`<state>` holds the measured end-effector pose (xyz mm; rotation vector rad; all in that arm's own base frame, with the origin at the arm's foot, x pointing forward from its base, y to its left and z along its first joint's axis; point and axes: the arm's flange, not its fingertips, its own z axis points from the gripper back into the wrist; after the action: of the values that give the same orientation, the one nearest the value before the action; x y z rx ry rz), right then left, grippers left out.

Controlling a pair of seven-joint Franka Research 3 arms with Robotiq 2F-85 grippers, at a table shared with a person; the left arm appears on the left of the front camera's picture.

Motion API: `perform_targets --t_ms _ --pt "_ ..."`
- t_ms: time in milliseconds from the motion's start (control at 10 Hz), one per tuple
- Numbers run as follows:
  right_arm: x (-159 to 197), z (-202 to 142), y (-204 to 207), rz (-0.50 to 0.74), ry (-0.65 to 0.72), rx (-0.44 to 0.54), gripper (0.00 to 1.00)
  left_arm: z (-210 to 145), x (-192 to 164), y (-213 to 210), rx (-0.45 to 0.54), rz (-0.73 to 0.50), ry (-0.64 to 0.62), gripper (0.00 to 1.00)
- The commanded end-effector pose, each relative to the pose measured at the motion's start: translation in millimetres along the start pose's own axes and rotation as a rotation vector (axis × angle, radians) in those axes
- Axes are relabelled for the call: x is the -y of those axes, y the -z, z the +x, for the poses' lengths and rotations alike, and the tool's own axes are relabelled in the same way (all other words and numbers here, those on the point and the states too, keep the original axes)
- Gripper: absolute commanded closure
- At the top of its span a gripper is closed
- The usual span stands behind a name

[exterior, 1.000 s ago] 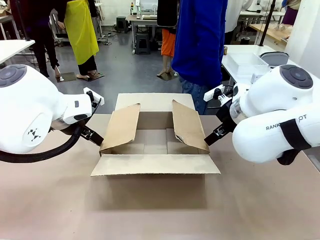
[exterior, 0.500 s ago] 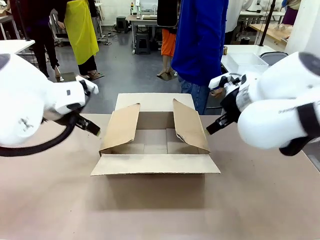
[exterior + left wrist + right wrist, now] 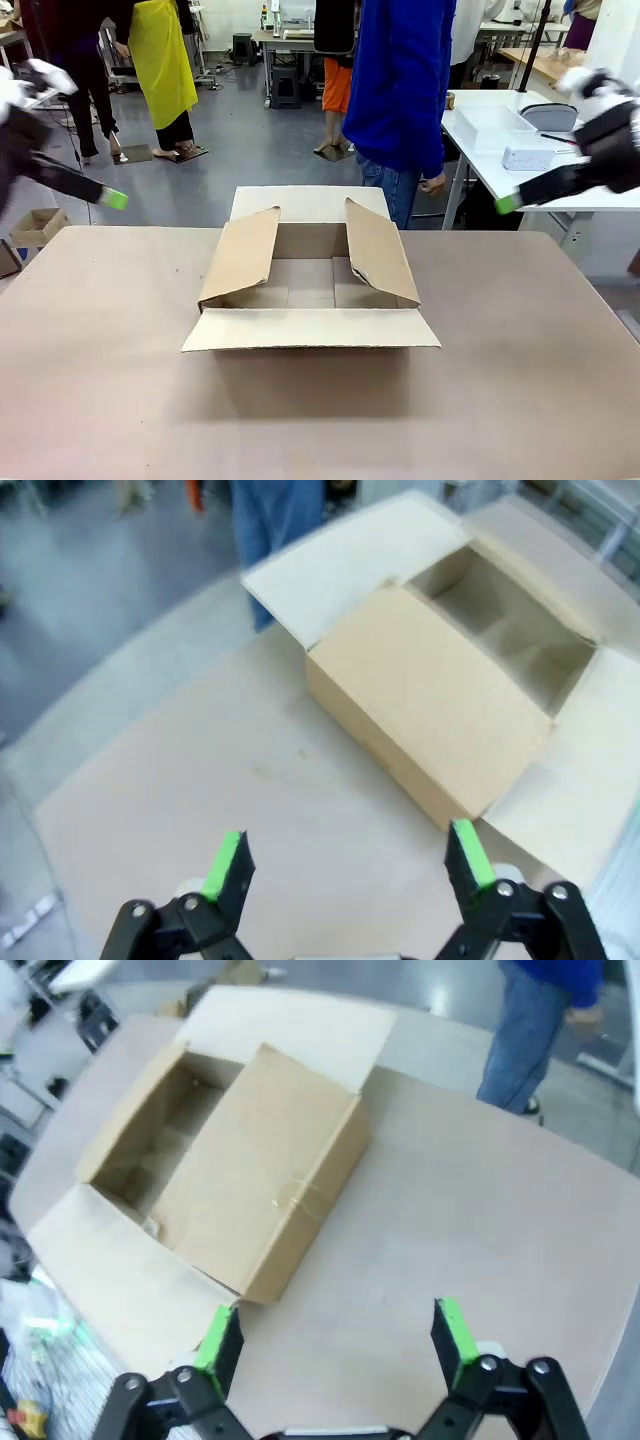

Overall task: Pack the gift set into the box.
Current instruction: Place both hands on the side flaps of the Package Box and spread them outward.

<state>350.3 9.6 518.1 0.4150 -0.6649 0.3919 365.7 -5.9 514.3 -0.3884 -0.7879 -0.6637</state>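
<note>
I've pulled the left pincer [image 3: 348,858] and right pincer [image 3: 334,1332] up, clear of the flaps [image 3: 240,255], both spread, holding nothing. The box [image 3: 310,328] sits open in the middle of the table [image 3: 100,400], ready for loading.

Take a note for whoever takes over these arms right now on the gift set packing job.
Left gripper: open, empty, raised above the table at one side of the box.
Right gripper: open, empty, raised at the box's other side.
Box: mid-table, flaps open, nothing inside.
Done: box stands open.
Left: the gift set has yet to go in.
</note>
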Motion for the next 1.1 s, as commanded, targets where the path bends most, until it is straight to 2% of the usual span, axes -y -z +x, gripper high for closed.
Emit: perform_targets --t_ms 0,100,200,300,400,500,600,1000 --pt "39.8 -58.8 -48.6 0.034 0.265 0.082 0.0 -101.8 -32.8 -46.3 0.085 -0.152 -0.158 0.0" --pt "73.8 -82.4 -69.0 0.122 0.434 0.132 0.0 -131.7 -66.4 -55.8 0.128 -0.22 -0.284 0.0" --pt "113.9 -112.6 -82.1 0.239 0.637 0.228 0.0 -164.6 -97.9 -57.5 0.174 -0.287 -0.412 0.0" --pt "141.6 -138.9 -85.9 0.3 0.788 0.298 0.0 -191.7 -121.1 -58.6 0.285 -0.345 -0.526 0.0" --pt "162.4 -161.0 -81.9 0.321 0.892 0.326 0.0 -210.7 -135.8 -57.5 0.398 -0.415 -0.593 0.0" --pt "178.4 -177.4 -71.0 0.263 0.985 0.32 0.0 -216.2 -138.5 -51.5 0.418 -0.401 -0.679 0.0" --pt "156.7 -141.6 -104.6 0.256 0.732 0.22 0.0 -212.7 -116.0 -73.1 0.31 -0.358 -0.523 0.0" --pt "156.7 -141.6 -104.6 0.256 0.732 0.22 0.0 -212.7 -116.0 -73.1 0.31 -0.358 -0.523 0.0"
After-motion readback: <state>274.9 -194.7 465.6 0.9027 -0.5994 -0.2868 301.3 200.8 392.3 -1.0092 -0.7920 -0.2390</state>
